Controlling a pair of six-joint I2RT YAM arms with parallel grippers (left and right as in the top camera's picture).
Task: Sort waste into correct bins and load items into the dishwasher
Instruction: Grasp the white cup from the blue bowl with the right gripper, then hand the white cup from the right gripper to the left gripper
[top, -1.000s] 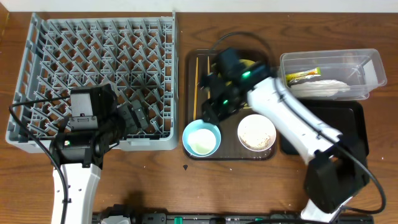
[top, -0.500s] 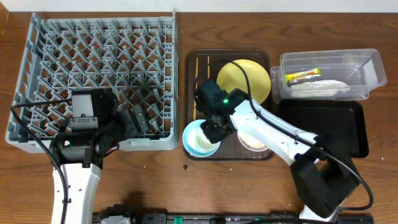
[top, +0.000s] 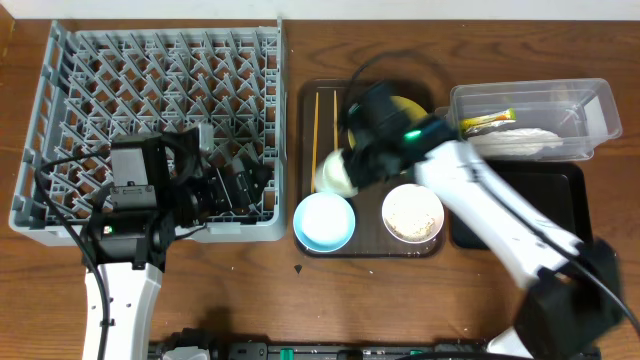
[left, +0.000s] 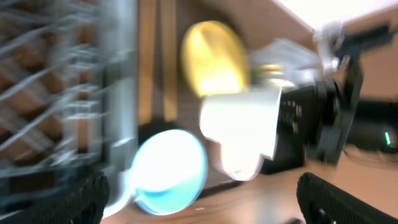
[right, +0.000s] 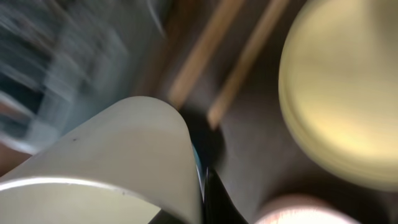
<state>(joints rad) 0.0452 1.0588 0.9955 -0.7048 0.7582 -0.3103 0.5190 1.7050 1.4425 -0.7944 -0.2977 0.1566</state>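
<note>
**Jaws of the right arm grip a white bowl above the serving tray**

Jaws on the right gripper (top: 352, 168) are closed on the rim of the small white bowl (top: 334, 173). The bowl is off the tray and tilted, though both wrist views are blurred. In the right wrist view the bowl's curved wall fills the lower left, with one dark finger (right: 212, 200) pressed against its edge. The held bowl hangs over the left half of the dark brown serving tray (top: 368, 232), just behind the light-blue bowl (top: 324, 221). That bowl sits upright at the tray's front left corner.

Beside the blue bowl on the tray stands another pale bowl (top: 412, 212) with some brownish crumbs in it. The wooden chopsticks (top: 319, 125) lie side by side along the tray's left edge. The yellow plate (left: 214, 59) rests at the back of the tray and is mostly hidden under the right arm from overhead.

On the left gripper (top: 240, 186) the jaws stand wide apart and hold nothing. They are over the front right corner of the grey dish rack (top: 150, 90), pointing toward the tray.

At the right of the bench (top: 250, 300), the clear plastic tub (top: 592, 100) holds the green-and-yellow wrapper (top: 487, 122) and the white tissue (top: 520, 143). The glossy black tray (top: 570, 185) lies just in front of the tub.
</note>
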